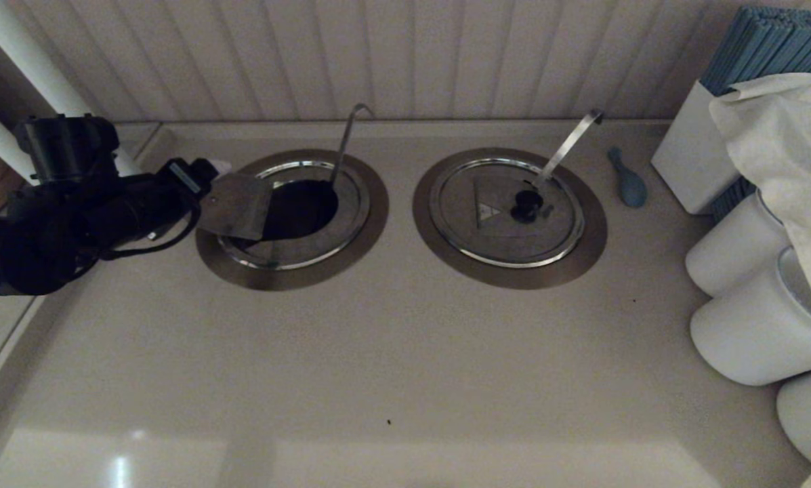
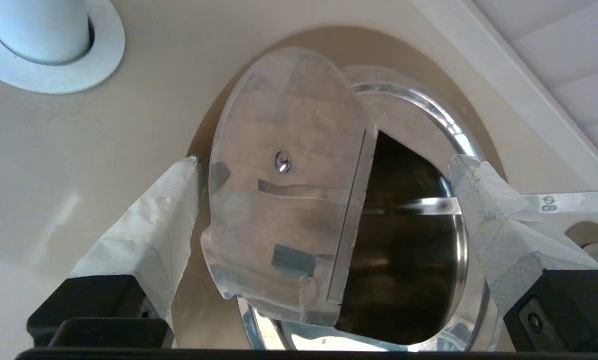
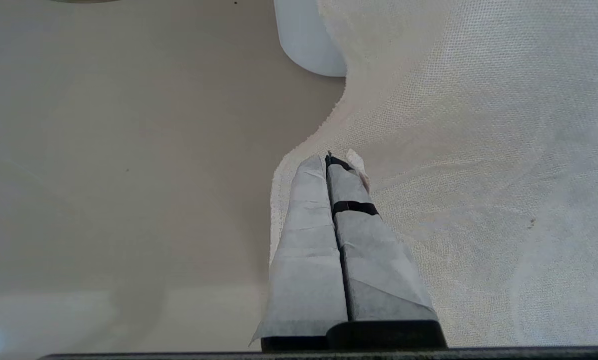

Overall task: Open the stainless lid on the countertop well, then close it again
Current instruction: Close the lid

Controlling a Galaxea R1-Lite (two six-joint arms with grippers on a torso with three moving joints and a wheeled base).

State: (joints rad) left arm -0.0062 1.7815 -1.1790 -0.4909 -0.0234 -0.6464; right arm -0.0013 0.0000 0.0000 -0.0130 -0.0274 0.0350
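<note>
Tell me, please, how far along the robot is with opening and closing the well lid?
Opening looks done: the stainless lid's flap stands folded up, exposing the dark countertop well with its thin hooked rod. In hand: the left hand is open, its fingers either side of the flap. The right hand is shut over a white cloth. Closing remains.

We saw a beige counter (image 1: 391,352), a brushed-steel lid (image 1: 237,205) over a dark well (image 1: 302,209) with a brown-grey collar, a blue balloon (image 1: 627,179), white cups (image 1: 757,332), a white cloth (image 3: 478,150) and white-taped hands.
</note>
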